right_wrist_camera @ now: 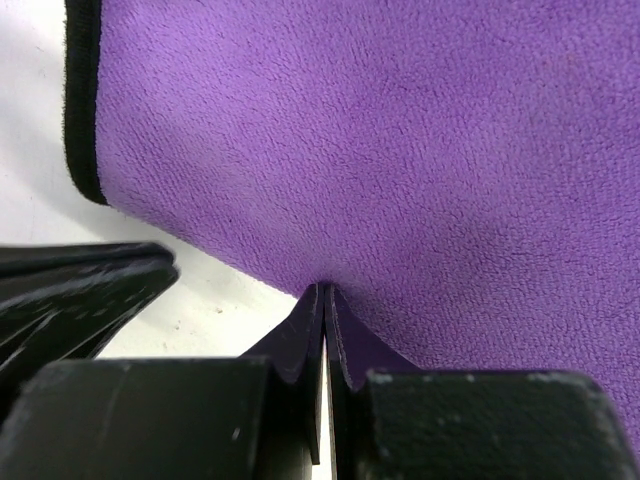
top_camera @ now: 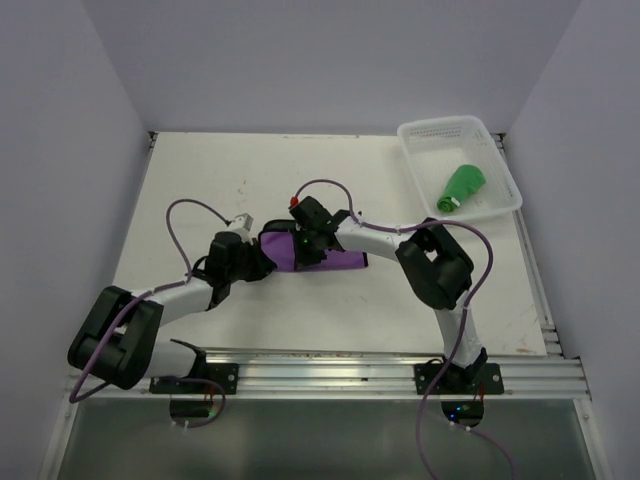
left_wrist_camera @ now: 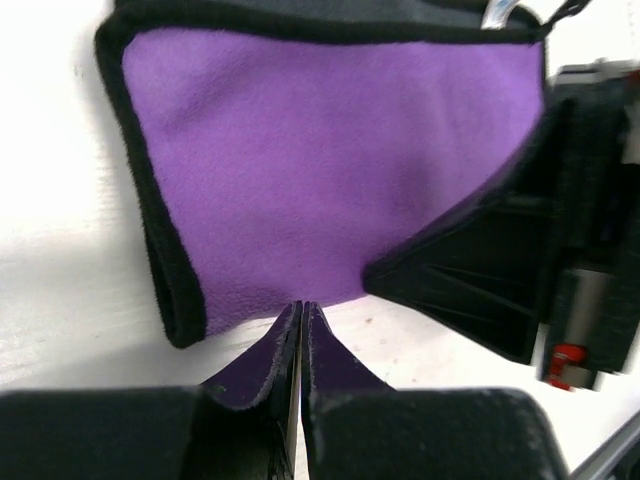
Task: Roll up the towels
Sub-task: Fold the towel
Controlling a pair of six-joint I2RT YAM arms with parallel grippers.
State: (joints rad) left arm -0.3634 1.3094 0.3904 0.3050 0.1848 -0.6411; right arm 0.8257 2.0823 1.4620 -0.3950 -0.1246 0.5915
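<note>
purple towel [top_camera: 345, 262]: on the table [top_camera: 250, 170], between both arms | left gripper [left_wrist_camera: 302, 305]: pinched tight on its edge | right gripper [right_wrist_camera: 323, 288]: pinched on the edge too | feel: likely soft, light, floppy; best held by the edge in two spots | green towel [top_camera: 463, 185]: in the basket [top_camera: 500, 150]

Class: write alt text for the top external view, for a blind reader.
The left claw and right claw meet at the middle of the white table, each pinching the purple towel. A rolled green towel lies in a white basket at the far right corner.
</note>
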